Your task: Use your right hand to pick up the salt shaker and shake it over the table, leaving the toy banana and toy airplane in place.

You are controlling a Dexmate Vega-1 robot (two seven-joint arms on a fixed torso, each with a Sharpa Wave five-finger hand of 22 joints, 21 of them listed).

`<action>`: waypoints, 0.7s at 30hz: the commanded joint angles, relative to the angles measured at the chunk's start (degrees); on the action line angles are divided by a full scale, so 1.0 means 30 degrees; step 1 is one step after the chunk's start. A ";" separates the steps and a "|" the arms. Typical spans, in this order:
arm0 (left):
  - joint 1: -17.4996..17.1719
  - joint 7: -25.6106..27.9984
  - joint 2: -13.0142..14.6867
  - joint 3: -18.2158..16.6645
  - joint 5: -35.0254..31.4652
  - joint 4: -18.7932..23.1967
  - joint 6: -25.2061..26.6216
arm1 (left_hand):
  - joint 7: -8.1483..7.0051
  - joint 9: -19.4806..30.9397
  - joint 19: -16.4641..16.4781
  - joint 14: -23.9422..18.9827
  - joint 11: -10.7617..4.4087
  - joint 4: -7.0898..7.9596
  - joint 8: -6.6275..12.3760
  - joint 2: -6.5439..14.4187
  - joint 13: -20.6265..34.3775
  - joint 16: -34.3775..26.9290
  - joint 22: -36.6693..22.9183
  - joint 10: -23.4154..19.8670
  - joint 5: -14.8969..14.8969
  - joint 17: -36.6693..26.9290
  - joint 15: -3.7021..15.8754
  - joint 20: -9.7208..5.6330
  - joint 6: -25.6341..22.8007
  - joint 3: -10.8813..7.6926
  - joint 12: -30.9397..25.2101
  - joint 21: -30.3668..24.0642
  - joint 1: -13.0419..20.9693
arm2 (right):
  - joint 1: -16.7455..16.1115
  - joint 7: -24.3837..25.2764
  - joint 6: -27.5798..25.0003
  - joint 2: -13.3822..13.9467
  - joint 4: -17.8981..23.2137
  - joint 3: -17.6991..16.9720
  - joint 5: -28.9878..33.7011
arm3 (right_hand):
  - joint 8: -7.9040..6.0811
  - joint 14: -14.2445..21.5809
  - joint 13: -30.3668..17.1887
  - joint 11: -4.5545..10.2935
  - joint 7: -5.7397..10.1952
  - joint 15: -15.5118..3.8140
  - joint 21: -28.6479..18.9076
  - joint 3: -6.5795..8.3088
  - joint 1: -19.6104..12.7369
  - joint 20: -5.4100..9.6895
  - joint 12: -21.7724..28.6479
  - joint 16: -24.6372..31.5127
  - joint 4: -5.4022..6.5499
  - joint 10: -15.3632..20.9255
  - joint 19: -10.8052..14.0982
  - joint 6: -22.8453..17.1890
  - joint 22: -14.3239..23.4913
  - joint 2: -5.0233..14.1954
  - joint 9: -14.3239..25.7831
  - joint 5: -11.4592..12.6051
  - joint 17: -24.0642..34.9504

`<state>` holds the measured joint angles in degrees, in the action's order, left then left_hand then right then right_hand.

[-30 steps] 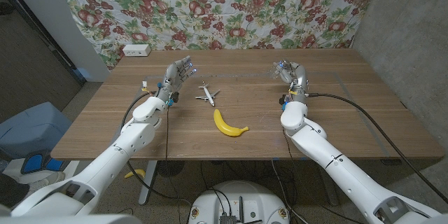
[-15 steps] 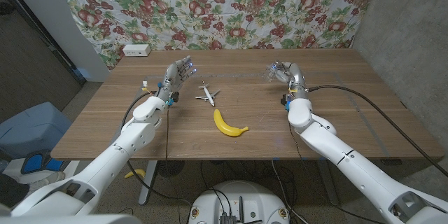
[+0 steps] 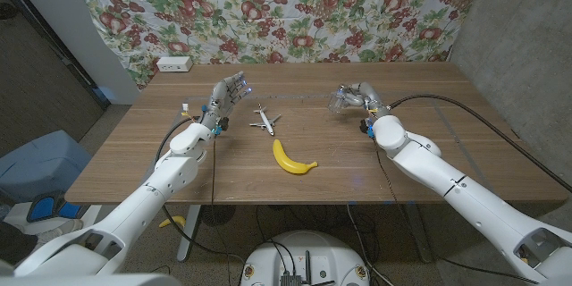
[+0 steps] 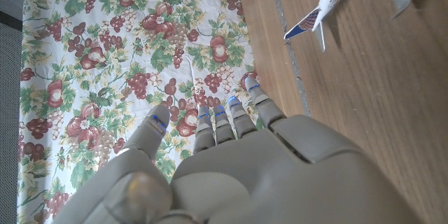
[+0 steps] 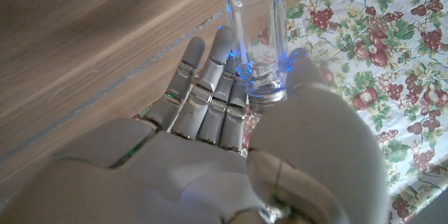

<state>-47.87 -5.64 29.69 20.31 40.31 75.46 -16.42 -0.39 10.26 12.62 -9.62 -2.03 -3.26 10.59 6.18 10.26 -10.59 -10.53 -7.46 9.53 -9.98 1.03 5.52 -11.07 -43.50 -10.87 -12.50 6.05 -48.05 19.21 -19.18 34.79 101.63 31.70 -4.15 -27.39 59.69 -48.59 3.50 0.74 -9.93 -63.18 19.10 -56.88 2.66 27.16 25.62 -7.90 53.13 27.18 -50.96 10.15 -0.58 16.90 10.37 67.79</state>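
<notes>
Your right hand (image 3: 359,98) is clamped on the clear glass salt shaker (image 3: 340,99) with its fingers and thumb wrapped around the capped end, and it holds the shaker above the wooden table (image 3: 429,156), right of centre in the upper half of the head view. In the right wrist view the shaker (image 5: 255,31) sticks out beyond the fingers (image 5: 210,84), its square glass body mostly free and only the neck gripped. That is where the risk lies, I think: with so little of the glass inside your grasp, a hard shake could let it pivot or slide out between thumb and fingers and drop onto the wood. The shaker's long axis appears to lie nearly level, running out from the hand toward the picture's left, with its base leading and its cap buried in your palm; whether the holes face down I cannot tell, so salt may not fall until you tip it. Swinging wide to the left would carry you toward the small white toy airplane (image 3: 264,121) and the yellow toy banana (image 3: 292,159), both resting near the centre of the table and well apart from the shaker. Your left hand (image 3: 227,94) holds nothing, fingers apart, just left of the airplane.
</notes>
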 commanded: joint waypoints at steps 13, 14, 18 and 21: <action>0.0041 -0.0063 0.0086 -0.0014 0.0033 0.0059 0.0136 | -0.0062 0.0028 0.0157 -0.0186 -0.0061 0.0036 0.0091 0.1091 0.0030 -0.0011 -0.0081 -0.0142 0.0087 -0.0051 0.0025 -0.0023 -0.0291 -0.0141 -0.0113 0.0017 -0.0205 | 0.0288 0.0437 0.0012 0.0381 0.0197 0.0388 -0.0257 | -0.0053 0.0150 -0.0122 0.1969 0.0809 -0.0883 -0.0128 0.2112 -0.2457 0.2014 -0.0006 -0.0055 -0.0281 0.2019 -0.0064 -0.0946 -0.0035 0.2398 0.0381 0.0128 0.0085; 0.0058 -0.0058 0.0077 -0.0008 0.0028 0.0041 0.0143 | -0.0066 0.0028 0.0156 -0.0180 -0.0058 0.0044 0.0090 0.1093 0.0029 -0.0011 -0.0081 -0.0150 0.0086 -0.0055 0.0027 -0.0022 -0.0292 -0.0139 -0.0116 0.0017 -0.0212 | 0.0191 0.0732 0.0296 0.0282 0.0092 0.0355 -0.0160 | -0.0047 0.0146 -0.0156 0.1981 0.0804 -0.0866 -0.0131 0.2114 -0.2445 0.2009 -0.0006 -0.0066 -0.0270 0.1988 -0.0061 -0.0947 -0.0036 0.2405 0.0374 0.0127 0.0083; 0.0121 -0.0095 0.0053 0.0010 0.0024 -0.0030 0.0147 | -0.0059 0.0028 0.0160 -0.0188 -0.0049 0.0035 0.0109 0.1091 0.0029 -0.0011 -0.0081 -0.0176 0.0086 -0.0051 0.0024 -0.0026 -0.0361 -0.0140 -0.0123 0.0017 -0.0205 | -0.0290 0.2393 0.1309 -0.0401 -0.0383 0.0137 0.0294 | -0.0015 0.0173 -0.0078 0.1941 0.0790 -0.0883 -0.0148 0.2149 -0.2489 0.1996 -0.0061 -0.0076 -0.0293 0.2036 -0.0030 -0.0910 -0.0037 0.2426 0.0363 0.0127 0.0094; 0.0134 -0.0055 0.0033 0.0005 0.0029 -0.0043 0.0165 | -0.0040 0.0029 0.0155 -0.0181 -0.0025 0.0033 0.0118 0.1095 0.0029 -0.0009 -0.0081 -0.0239 0.0085 -0.0051 0.0024 -0.0022 -0.0398 -0.0140 -0.0145 0.0019 -0.0202 | -0.0555 0.3552 0.1908 -0.0943 -0.0767 0.0000 0.0635 | -0.0019 0.0170 -0.0091 0.1948 0.0808 -0.0880 -0.0145 0.2161 -0.2488 0.1997 -0.0065 -0.0094 -0.0289 0.2050 -0.0053 -0.0928 -0.0038 0.2435 0.0370 0.0123 0.0094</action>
<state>-47.89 -5.70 29.93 20.20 40.40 75.75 -16.09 -0.41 10.26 12.62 -9.62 -2.04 -3.10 10.59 6.19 10.26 -10.59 -10.53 -7.46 9.53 -9.98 1.03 5.52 -11.69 -43.66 -10.87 -12.50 6.05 -47.33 21.07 -18.78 35.55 102.01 32.80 -4.63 -27.09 59.68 -48.83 3.50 0.75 -9.93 -63.18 19.10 -56.88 2.66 26.81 25.48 -7.90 53.13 27.20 -50.96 9.87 -0.58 16.91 10.40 67.80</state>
